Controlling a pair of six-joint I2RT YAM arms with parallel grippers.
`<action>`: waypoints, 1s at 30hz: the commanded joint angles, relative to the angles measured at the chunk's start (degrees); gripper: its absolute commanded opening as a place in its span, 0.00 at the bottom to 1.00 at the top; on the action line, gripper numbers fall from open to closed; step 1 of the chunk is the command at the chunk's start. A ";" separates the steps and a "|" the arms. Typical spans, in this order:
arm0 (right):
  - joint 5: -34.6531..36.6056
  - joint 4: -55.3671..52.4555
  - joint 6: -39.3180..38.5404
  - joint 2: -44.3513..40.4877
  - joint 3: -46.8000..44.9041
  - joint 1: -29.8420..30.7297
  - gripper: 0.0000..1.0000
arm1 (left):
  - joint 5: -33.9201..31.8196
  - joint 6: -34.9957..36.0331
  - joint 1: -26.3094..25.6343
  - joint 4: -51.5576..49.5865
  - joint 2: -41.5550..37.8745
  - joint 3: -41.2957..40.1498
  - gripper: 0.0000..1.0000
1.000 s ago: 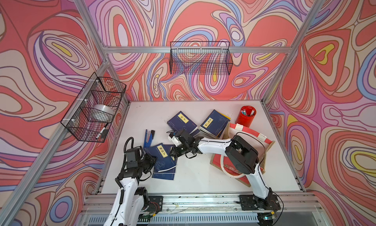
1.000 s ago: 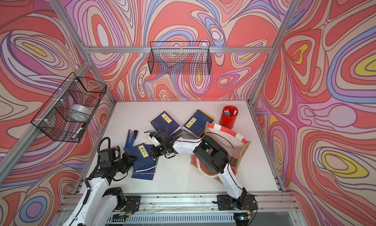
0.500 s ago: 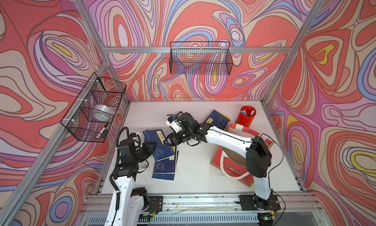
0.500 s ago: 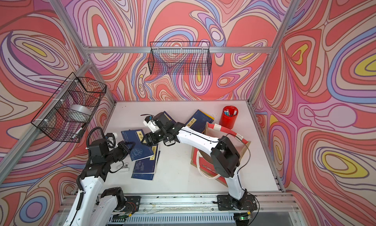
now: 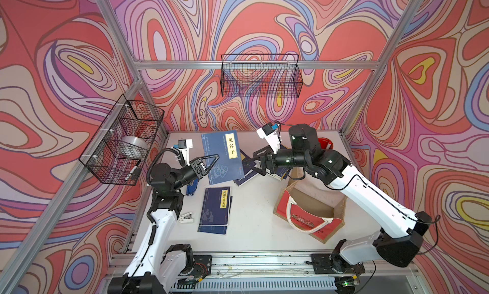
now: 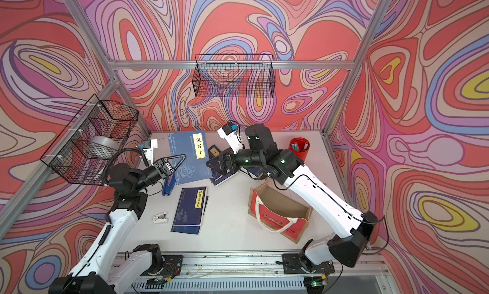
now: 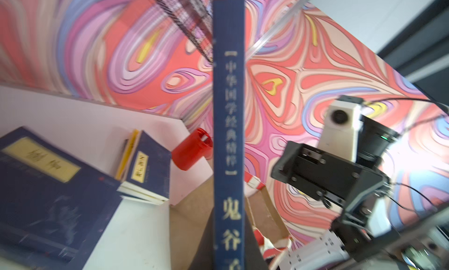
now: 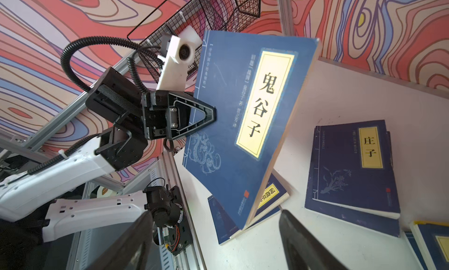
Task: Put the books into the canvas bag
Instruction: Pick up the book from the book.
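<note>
My left gripper [image 5: 215, 157] is shut on the left edge of a navy book [image 5: 223, 157] with a yellow title label and holds it upright in the air above the table's back left. The left wrist view shows its spine [image 7: 228, 135] between the jaws. My right gripper [image 5: 251, 163] stands open just right of that book's free edge, not touching it. Two more books [image 5: 215, 210] lie stacked on the table below, and others [image 8: 352, 169] lie further back. The canvas bag [image 5: 309, 221] stands open-topped at the right, under the right arm.
A red pen cup [image 6: 299, 148] stands at the back right. A blue stapler [image 5: 191, 187] and a small white stapler [image 5: 186, 217] lie near the left arm. Wire baskets hang on the left wall [image 5: 124, 139] and back wall [image 5: 260, 77].
The left gripper has lifted the book off the stack, up and toward the back. The right gripper, shut a second ago, has opened and moved up and toward the back.
</note>
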 commanded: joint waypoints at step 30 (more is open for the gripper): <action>-18.98 25.21 8.59 -11.81 -20.31 -5.04 0.19 | 4.31 13.92 -17.91 -2.17 -0.70 7.39 0.00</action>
